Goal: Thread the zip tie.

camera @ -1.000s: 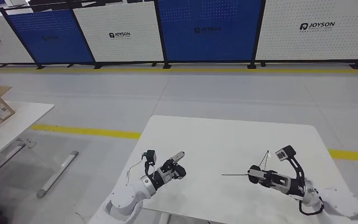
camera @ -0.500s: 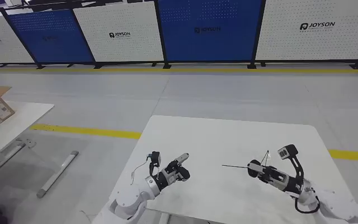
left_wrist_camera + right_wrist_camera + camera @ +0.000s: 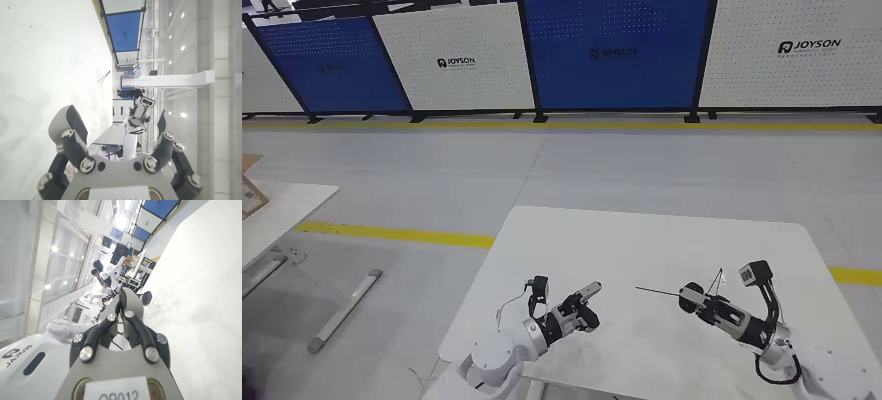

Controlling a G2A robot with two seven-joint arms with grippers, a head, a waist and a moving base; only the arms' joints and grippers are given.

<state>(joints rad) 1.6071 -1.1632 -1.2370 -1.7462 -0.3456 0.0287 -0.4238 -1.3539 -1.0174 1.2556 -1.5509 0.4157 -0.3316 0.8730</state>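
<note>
My left gripper [image 3: 589, 291] hangs over the near part of the white table [image 3: 642, 235] with its jaws spread wide and nothing between them; my left wrist view shows both dark pads apart [image 3: 119, 117]. My right gripper [image 3: 687, 297] is pinched tight on the black zip tie [image 3: 657, 292]. The tie sticks out straight from the fingertips toward my left gripper, its free tip well short of it. In my right wrist view the fingers [image 3: 130, 300] are pressed together, and I cannot make out the tie there.

Over the last second my left gripper has slid across the table toward my right one. My right gripper has edged slightly away from the near edge, so the tie's tip now sits farther from the near edge and the gap between my grippers has narrowed.

A pair of thin dark strands [image 3: 719, 279] lies loose on the table just beyond my right gripper, also seen from my left wrist [image 3: 103, 78].
</note>
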